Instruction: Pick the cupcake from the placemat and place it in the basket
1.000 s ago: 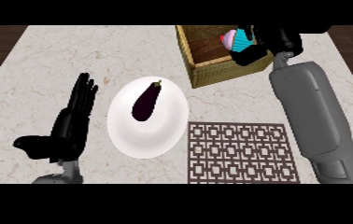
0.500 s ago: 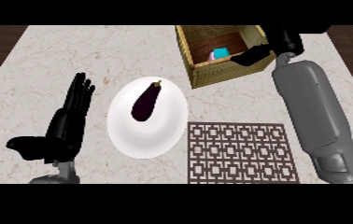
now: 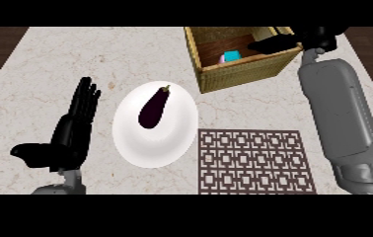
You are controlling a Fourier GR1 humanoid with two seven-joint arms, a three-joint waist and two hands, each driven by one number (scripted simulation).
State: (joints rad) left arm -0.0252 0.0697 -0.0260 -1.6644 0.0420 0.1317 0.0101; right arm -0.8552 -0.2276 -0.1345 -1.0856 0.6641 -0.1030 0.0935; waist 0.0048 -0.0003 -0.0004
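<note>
Now the cupcake (image 3: 229, 57) lies down inside the basket (image 3: 247, 74), a bit of blue and pink showing against the dark floor near the front wall, where a second ago it was still up in the right hand (image 3: 277, 44) above the opening. That hand has let go of it: the fingers reach out leftward over the basket's far right corner, slack rather than curled round anything, and there is clear space between them and the cupcake. From where I stand it looks as if the hand has also moved a little to the right since half a second back. The placemat (image 3: 251, 159) near the front of the counter has nothing on it, so I would say the placing itself is done, and all that seems left is for the right arm to come away without catching the basket's wall. The left hand (image 3: 73, 127) rests at the left edge with its fingers spread and pointing up, exactly as it was before. The white plate (image 3: 157, 154) beside it carries the eggplant (image 3: 153, 107), neither of which has shifted.
</note>
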